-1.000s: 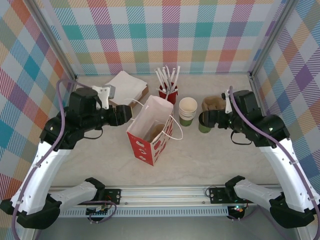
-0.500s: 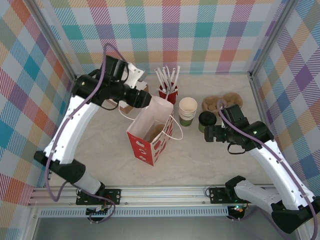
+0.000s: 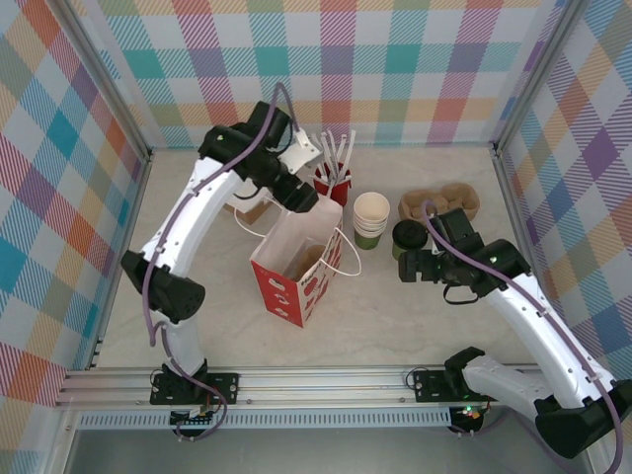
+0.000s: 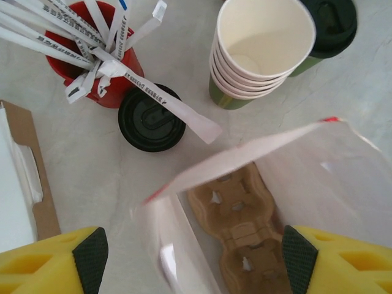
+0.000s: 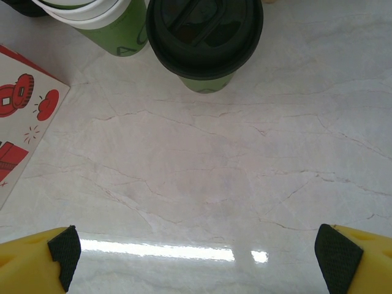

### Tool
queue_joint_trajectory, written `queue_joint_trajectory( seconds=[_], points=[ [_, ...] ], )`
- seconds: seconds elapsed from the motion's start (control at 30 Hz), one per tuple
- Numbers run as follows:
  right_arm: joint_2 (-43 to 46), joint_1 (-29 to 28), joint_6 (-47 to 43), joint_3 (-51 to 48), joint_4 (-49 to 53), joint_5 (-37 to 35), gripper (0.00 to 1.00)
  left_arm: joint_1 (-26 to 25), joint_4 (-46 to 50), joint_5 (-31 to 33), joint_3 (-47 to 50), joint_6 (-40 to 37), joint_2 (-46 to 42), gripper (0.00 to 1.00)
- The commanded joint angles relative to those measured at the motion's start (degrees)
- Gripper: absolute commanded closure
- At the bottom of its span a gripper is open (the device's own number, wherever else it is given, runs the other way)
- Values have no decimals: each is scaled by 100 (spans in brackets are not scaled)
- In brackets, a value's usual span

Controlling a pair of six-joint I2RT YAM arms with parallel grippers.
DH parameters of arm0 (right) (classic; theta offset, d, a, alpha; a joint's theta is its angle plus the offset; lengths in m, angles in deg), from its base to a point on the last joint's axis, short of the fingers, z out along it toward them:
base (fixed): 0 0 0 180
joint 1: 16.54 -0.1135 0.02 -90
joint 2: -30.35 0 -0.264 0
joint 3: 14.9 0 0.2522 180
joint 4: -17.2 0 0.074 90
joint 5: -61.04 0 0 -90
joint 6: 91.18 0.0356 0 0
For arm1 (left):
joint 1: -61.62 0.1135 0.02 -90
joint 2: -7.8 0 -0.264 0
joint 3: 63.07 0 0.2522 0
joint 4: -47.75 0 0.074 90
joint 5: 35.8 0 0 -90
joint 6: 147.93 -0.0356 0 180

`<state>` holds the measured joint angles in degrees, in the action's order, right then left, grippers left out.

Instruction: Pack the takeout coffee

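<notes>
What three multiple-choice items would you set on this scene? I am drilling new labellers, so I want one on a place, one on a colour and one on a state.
1. What lies in the bottom of the open paper bag?
A. a brown cardboard carrier
B. a stack of cups
C. white sticks

2. What colour is the lid on the green cup ahead of the right tool?
A. white
B. black
C. red

3. How does the right tool stand?
A. shut on the cup
B. shut on the bag
C. open, holding nothing

Answers:
1 A: the left wrist view looks down on the carrier inside the bag.
2 B: the right wrist view shows the lid black.
3 C: its jaws stand wide, with bare table between them.
</notes>
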<state>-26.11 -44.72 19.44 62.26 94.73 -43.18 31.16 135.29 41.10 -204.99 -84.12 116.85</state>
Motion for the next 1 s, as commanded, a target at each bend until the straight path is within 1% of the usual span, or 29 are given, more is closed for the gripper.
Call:
queue_joint_trajectory(
  seconds=[0.0,0.13,0.23,0.33,0.37,0.47,0.67,0.7,0.8,0.87,0.97],
  points=[
    [-22,27,115,-94,-147,133,0,-156,56,211,-390,-469,323,22],
    [-14,28,114,-134,-193,195,0,-252,71,374,-460,-671,584,22],
    [-8,24,110,-169,-224,226,0,-267,93,336,-459,-736,707,27],
    [-24,29,91,-170,-235,227,0,-276,115,326,-458,-755,732,43],
    [-27,31,82,-170,-239,227,0,-275,119,330,-451,-749,702,50],
    [-40,30,66,-170,-253,240,0,-283,111,345,-406,-703,518,65],
    [-60,32,61,-187,-280,271,0,-347,13,433,3,-485,-74,86],
    [-58,32,60,-187,-277,264,0,-355,-50,486,140,-391,-211,89],
    [-49,28,43,-163,-242,244,0,-380,-90,766,362,93,-534,92],
    [-46,49,47,-128,-236,246,0,-382,32,756,445,438,-730,93],
    [-87,173,7,-11,-225,350,0,-384,-31,581,849,1009,-1179,95]
  ],
)
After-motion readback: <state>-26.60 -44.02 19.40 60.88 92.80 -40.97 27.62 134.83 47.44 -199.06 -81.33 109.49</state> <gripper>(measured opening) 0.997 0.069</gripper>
